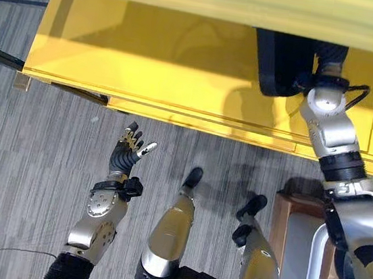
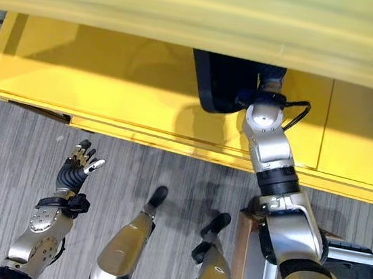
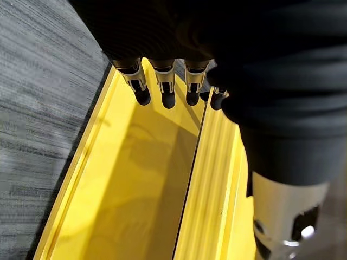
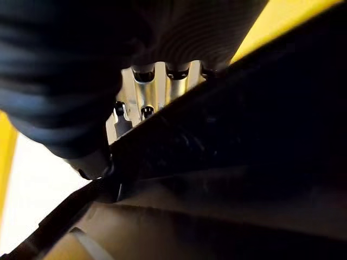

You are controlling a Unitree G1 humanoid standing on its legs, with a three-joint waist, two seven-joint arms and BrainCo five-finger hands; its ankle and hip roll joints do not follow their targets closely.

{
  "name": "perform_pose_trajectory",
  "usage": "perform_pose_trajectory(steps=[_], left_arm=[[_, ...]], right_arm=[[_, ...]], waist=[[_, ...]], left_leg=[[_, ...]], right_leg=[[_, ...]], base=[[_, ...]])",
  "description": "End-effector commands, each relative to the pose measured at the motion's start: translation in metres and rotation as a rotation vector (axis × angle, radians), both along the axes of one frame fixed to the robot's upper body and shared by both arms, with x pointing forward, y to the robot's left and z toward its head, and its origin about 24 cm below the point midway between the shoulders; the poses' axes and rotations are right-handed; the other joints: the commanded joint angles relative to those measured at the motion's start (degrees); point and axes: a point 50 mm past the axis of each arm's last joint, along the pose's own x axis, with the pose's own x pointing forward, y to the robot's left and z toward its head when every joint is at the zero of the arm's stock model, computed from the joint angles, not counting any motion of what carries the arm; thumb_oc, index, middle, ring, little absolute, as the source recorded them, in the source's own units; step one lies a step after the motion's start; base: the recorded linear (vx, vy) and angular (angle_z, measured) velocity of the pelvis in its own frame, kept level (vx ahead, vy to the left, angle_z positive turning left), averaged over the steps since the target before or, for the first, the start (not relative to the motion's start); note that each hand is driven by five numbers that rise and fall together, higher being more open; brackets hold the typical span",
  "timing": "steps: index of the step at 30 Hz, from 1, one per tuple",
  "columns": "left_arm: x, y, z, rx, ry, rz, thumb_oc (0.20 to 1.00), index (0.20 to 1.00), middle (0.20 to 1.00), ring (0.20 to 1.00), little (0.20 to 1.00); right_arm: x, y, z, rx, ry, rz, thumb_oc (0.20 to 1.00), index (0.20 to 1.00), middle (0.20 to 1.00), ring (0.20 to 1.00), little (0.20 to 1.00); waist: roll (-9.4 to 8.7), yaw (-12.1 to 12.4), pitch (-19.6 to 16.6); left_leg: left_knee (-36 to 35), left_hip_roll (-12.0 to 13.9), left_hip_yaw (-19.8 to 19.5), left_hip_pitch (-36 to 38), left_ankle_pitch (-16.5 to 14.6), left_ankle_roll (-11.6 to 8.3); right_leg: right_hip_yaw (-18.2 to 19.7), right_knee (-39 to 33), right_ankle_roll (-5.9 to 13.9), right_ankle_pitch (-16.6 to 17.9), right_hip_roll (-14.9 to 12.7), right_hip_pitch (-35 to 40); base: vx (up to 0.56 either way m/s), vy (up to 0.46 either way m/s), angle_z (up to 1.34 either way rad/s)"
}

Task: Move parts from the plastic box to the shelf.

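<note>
A dark part [image 1: 280, 66] is held over the yellow shelf [image 1: 148, 60].

bright overhead light, soft shadows on yellow shelf [image 1: 182, 64]; wrist views blurred.

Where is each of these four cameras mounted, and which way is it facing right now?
Left eye view: on the head, looking down at the yellow shelf and carpet; left hand open, right hand holding the black part.
Right eye view: beside it, same scene slightly offset.
Left wrist view: along the left hand's straight fingers toward the shelf.
Right wrist view: against the black part, right hand fingers behind it.
Both eye views share the shelf and part.
</note>
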Motion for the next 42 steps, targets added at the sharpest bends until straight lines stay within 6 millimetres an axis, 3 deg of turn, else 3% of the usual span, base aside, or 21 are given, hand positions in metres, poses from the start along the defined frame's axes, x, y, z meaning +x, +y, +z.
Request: perform_pose_trajectory(steps=[1, 9, 18, 23, 30, 42], left_arm=[[-0.007, -0.003, 0.026, 0.011, -0.129, -0.031, 1.0, 1.0, 1.0, 1.0, 1.0], [0.003, -0.015, 0.04, 0.003, -0.199, -0.067, 1.0, 1.0, 1.0, 1.0, 1.0], [0.011, -0.027, 0.047, 0.017, -0.225, -0.104, 1.0, 1.0, 1.0, 1.0, 1.0], [0.015, -0.03, 0.049, 0.013, -0.235, -0.108, 1.0, 1.0, 1.0, 1.0, 1.0], [0.018, -0.031, 0.054, 0.02, -0.253, -0.122, 1.0, 1.0, 1.0, 1.0, 1.0], [0.02, -0.035, 0.061, 0.033, -0.283, -0.158, 1.0, 1.0, 1.0, 1.0, 1.0]], right_arm=[[-0.015, -0.002, 0.052, -0.037, -0.198, -0.025, 0.2, 0.2, 0.2, 0.2, 0.2], [-0.02, -0.024, 0.102, -0.007, -0.292, -0.135, 0.2, 0.2, 0.2, 0.2, 0.2], [-0.024, -0.043, 0.125, 0.004, -0.314, -0.231, 0.2, 0.2, 0.2, 0.2, 0.2], [-0.017, -0.056, 0.127, 0.025, -0.249, -0.279, 0.2, 0.2, 0.2, 0.2, 0.2], [-0.002, -0.074, 0.113, 0.009, -0.091, -0.371, 0.2, 0.2, 0.2, 0.2, 0.2], [-0.005, -0.093, 0.116, -0.03, -0.033, -0.461, 0.2, 0.2, 0.2, 0.2, 0.2]], waist=[[0.4, 0.36, -2.38], [1.13, 0.01, 0.41], [1.34, -1.4, 1.93], [0.86, -1.64, 1.99], [1.0, -1.89, 2.22], [1.66, -1.58, 1.58]], left_leg=[[-0.13, -0.35, 1.03, -2.32, 0.32, 1.06], [6.73, -2.45, 0.82, -9.15, -1.82, 1.27], [14.8, -3.96, 0.48, -17.32, -4.06, 2.14], [15.52, -3.64, 0.77, -18.79, -4.23, 2.16], [14.28, -3.03, 0.7, -17.74, -4.05, 1.95], [12.05, -2.58, 0.42, -15.78, -3.36, 1.55]], right_leg=[[5.43, 10.13, 4.25, -11.82, -2.65, 2.99], [7.27, 18.08, 3.6, -14.43, -3.65, -4.47], [9.73, 26.55, 2.81, -16.92, -4.42, -13.13], [10.7, 26.85, 2.84, -16.68, -3.78, -15.36], [10.82, 26.1, 2.93, -16.5, -3.4, -15.12], [10.23, 24.81, 3.24, -16.34, -3.17, -13.61]], base=[[0.0, 0.0, 0.0], [-0.06, 0.017, 0.02], [-0.06, 0.015, 0.0], [-0.03, 0.017, -0.04], [-0.01, -0.006, -0.01], [0.0, 0.0, 0.0]])
